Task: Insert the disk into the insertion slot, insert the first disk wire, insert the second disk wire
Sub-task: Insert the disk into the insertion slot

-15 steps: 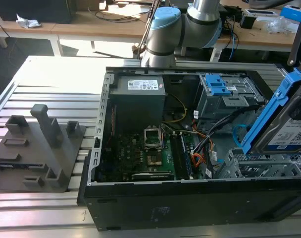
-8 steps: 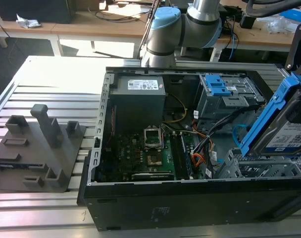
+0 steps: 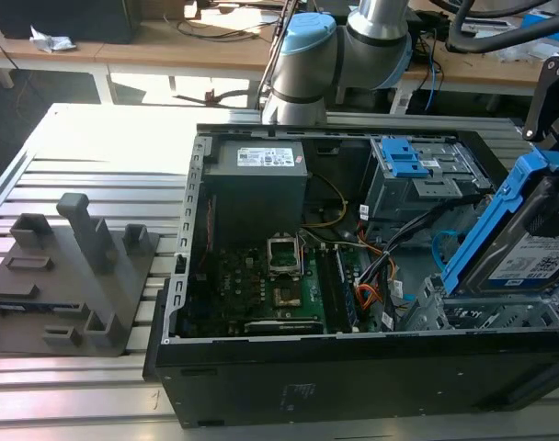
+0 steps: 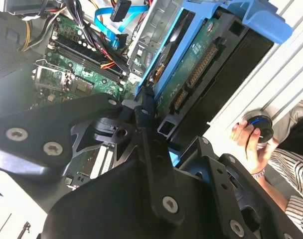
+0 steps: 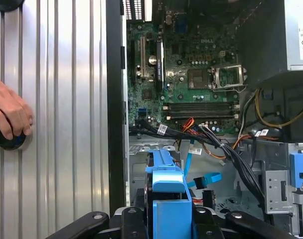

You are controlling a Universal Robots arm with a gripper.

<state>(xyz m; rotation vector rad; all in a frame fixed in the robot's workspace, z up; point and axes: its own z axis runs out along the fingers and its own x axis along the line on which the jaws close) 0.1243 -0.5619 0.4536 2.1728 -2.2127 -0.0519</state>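
My black linkage gripper (image 5: pixel 169 224) was clamped on the flat grey hard drive in its bright blue plastic carrier (image 3: pixel 526 246). The drive hung tilted at the exterior view's right, just above the silver perforated sheet-metal drive cage (image 3: pixel 438 308) and not yet in its bay. I judged that tilt the main risk: a carrier corner could catch the cage rim and jam, or twist in my grip. Beyond, the bundle of black wires (image 5: pixel 235 158) and the blue flat cable (image 5: pixel 207 179) lay near the cage and could get pinched. Further off, a person's hand (image 5: pixel 9 113) rested on the ribbed metal table (image 5: pixel 67 124).
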